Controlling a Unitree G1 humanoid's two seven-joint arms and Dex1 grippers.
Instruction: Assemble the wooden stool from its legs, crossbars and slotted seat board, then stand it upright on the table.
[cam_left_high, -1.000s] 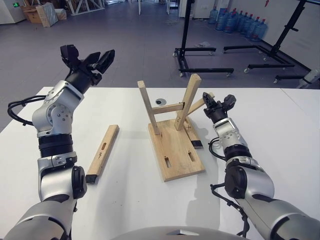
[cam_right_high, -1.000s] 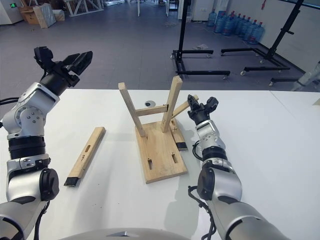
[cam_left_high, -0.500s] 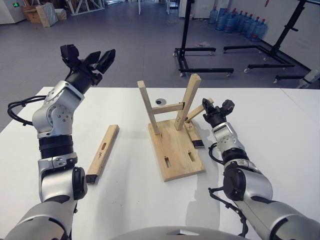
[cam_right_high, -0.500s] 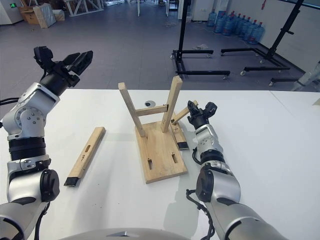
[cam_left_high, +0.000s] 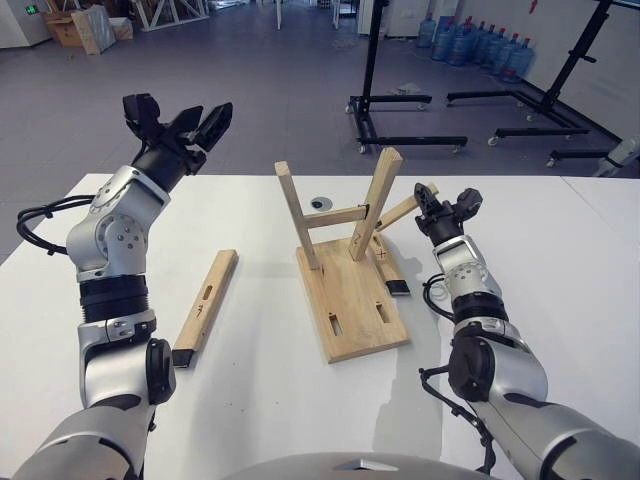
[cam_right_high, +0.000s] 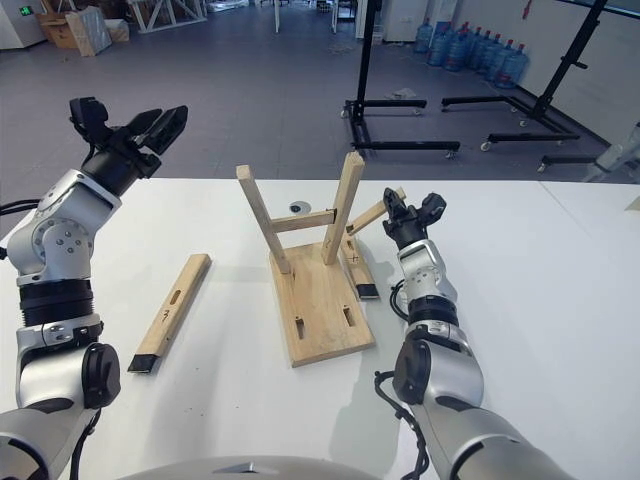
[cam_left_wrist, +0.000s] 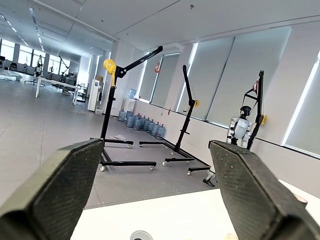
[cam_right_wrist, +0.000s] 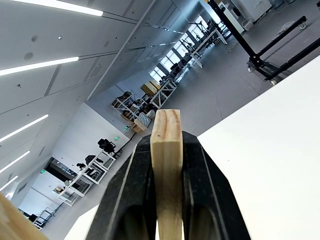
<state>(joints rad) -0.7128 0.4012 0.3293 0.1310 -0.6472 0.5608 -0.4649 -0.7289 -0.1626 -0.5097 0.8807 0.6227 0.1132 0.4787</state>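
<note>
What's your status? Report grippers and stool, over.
Left gripper open, raised. Right gripper shut on bar. Two legs stand on board; spare leg flat on table, left.

seat board (cam_left_high: 352, 300): pale bare wood, matt | loose leg (cam_left_high: 207, 297): same wood, black end cap | crossbar (cam_right_wrist: 166, 150): raw wood, grain showed | table (cam_left_high: 270, 400): white, smooth, matt | left end effector (cam_left_high: 185, 112) fingers (cam_left_wrist: 55, 190): black, woven texture, dull sheen

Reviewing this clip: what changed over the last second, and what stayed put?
The right gripper, shut on the slanted bar, dipped, then rose again and shifted slightly right, lifting the bar's end. Unchanged: the left gripper raised and open, the seat board with its upright legs, and the loose leg.
</note>
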